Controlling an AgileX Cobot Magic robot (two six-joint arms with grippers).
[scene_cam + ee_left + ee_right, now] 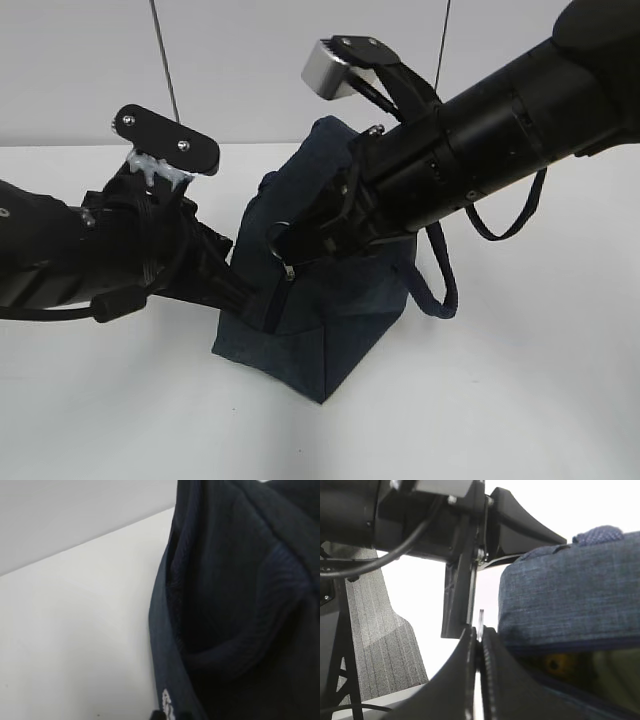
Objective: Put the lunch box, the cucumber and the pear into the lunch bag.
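The dark navy lunch bag [330,330] stands in the middle of the white table. My right gripper [300,240] reaches in from the right to the bag's top opening. In the right wrist view this gripper [480,630] is shut on a thin silvery zipper pull [480,616] that sticks up between its tips. Inside the bag [570,595] the yellow pear [555,664] shows beside a dull green shape I cannot identify. My left gripper [235,285] presses against the bag's lower left side. In its wrist view it [170,715] is shut on the bag's edge [162,645]. The lunch box and the cucumber are hidden.
The bag's dark strap [440,290] loops down on its right side, under my right arm. Bare white table [520,400] lies in front and to the right. The left arm's black camera mount [165,140] rises left of the bag.
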